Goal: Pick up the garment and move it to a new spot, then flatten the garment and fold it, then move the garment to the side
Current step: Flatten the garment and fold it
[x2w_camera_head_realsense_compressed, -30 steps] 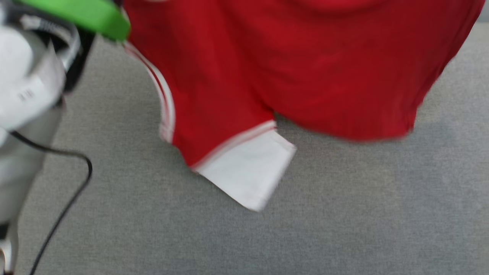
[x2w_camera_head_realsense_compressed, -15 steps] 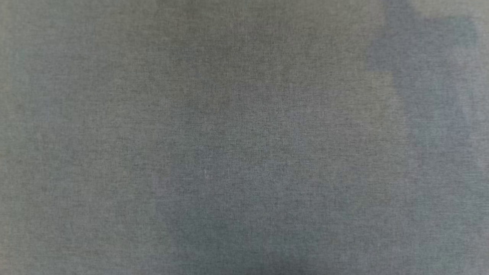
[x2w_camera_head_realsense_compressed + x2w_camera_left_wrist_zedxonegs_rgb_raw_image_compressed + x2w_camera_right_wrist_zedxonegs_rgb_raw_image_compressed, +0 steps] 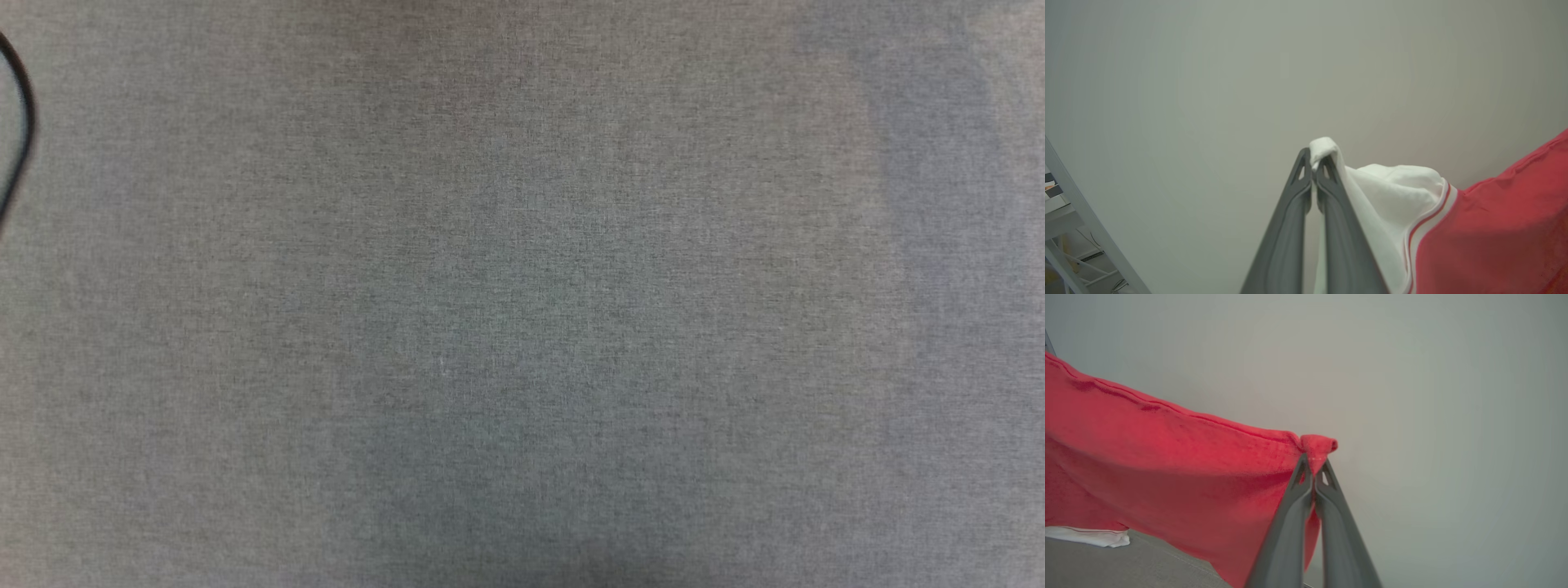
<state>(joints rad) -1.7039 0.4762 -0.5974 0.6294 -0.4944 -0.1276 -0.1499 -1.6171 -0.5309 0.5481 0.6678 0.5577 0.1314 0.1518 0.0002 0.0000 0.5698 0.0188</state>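
The garment (image 3: 1494, 228) is a red jersey T-shirt with white sleeves and red-striped trim, held up in the air between both arms. In the left wrist view my left gripper (image 3: 1312, 161) is shut on a bunched white sleeve (image 3: 1392, 192), with the red body trailing off to the right. In the right wrist view my right gripper (image 3: 1312, 461) is shut on a folded red edge, and the red cloth (image 3: 1147, 457) stretches away to the left, sagging toward the grey surface. A white sleeve end (image 3: 1090, 537) rests low on that surface.
The head view looks down on a grey fabric surface (image 3: 522, 327) with soft shadows. A black cable (image 3: 20, 122) curves in at its left edge. A pale wall (image 3: 1208, 81) stands behind both grippers, and a grey metal frame (image 3: 1069, 196) shows at the lower left of the left wrist view.
A second ago the red garment and a pale forearm with a green part showed in the head view; both have left it, leaving grey fabric. A black cable has since appeared at the left edge.
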